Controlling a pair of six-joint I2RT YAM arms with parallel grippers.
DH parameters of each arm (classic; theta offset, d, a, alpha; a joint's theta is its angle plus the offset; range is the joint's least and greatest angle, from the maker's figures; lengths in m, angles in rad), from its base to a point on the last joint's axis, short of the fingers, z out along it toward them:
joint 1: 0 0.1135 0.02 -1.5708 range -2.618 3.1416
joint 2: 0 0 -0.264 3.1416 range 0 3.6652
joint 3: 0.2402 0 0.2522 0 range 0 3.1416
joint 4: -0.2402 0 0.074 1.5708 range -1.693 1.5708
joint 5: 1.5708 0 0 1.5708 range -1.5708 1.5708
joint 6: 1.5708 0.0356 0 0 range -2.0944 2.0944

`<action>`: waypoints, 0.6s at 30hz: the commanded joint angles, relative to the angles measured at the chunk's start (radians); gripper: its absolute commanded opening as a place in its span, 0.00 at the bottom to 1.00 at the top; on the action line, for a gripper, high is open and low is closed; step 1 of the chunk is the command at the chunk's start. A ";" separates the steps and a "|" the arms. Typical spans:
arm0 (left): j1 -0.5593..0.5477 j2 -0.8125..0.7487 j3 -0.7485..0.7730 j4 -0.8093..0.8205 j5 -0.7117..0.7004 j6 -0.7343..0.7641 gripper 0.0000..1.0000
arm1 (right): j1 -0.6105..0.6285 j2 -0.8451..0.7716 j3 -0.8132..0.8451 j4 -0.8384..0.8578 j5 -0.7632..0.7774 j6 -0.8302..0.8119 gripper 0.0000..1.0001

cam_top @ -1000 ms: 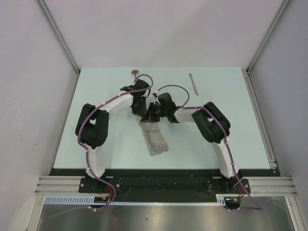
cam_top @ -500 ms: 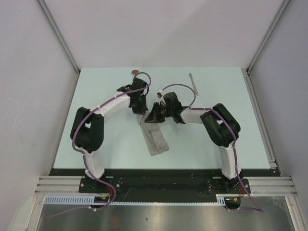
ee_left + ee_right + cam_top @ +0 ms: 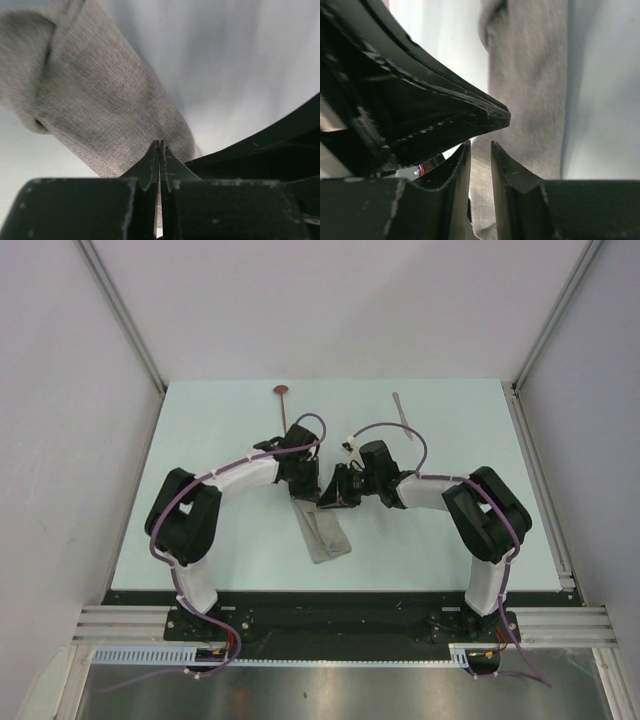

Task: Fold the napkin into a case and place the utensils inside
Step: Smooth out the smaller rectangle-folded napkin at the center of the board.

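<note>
Top view – napkin place: the napkin lay folded into a narrow strip near the middle of the counter, closer to its near edge than to its far one.
Top view – napkin axis: its long axis ran from the far end, under the two grippers, toward the near edge, slanting slightly to the right.
Top view – utensils: the spoon and the knife lay apart by the far edge, well clear of the napkin, both lengthwise roughly far to near.
Top view – arms: the left gripper and right gripper stood close together over the napkin's far end.
Left wrist view – left gripper: clenched, its fingertips meeting with no cloth visible between them; the napkin stretched away just beyond the tips.
Right wrist view – right gripper: its jaws stood a little apart, and the napkin showed beyond the gap, not clearly gripped; a dark part of the other arm crossed close by.
Step in hand: judged to be the folding, with the case not yet finished and neither utensil inside.
Next move: it likely called for both grippers to go on folding the napkin shorter, before fetching a utensil and lining it up with the strip's long axis at an open end; which end was open could not be told.
</note>
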 commanded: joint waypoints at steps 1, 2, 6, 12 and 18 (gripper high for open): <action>-0.015 0.017 -0.041 0.065 0.045 -0.020 0.00 | 0.003 -0.046 -0.057 0.008 -0.028 -0.024 0.27; -0.013 0.014 -0.064 0.071 0.039 -0.017 0.00 | 0.008 -0.055 -0.068 0.008 -0.031 -0.024 0.28; -0.012 0.009 -0.107 0.057 -0.043 -0.003 0.00 | 0.050 -0.092 -0.130 0.017 -0.028 -0.025 0.28; 0.002 0.000 -0.153 0.046 -0.129 0.001 0.00 | 0.112 -0.119 -0.215 0.051 -0.012 -0.001 0.28; 0.002 -0.029 -0.120 0.026 -0.153 0.027 0.00 | 0.141 -0.126 -0.270 0.056 0.006 -0.004 0.28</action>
